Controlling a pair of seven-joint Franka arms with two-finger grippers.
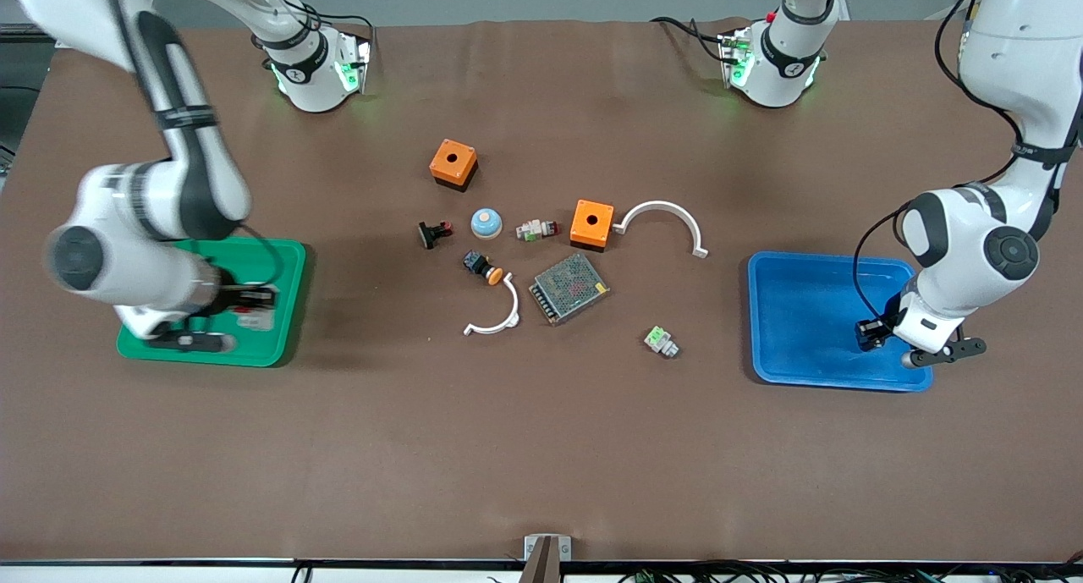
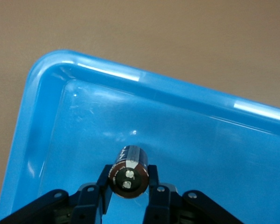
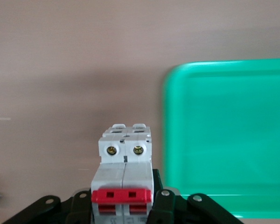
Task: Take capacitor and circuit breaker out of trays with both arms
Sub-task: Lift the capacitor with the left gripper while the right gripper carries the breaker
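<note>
Left gripper (image 2: 128, 186) clamped on capacitor (image 2: 128, 171) over blue tray (image 2: 84, 74), right gripper (image 3: 123, 203) clamped on breaker (image 3: 123, 172) over green tray (image 3: 224, 140)

brown table (image 1: 541, 448) under even light, grey floor along its top edge
</note>
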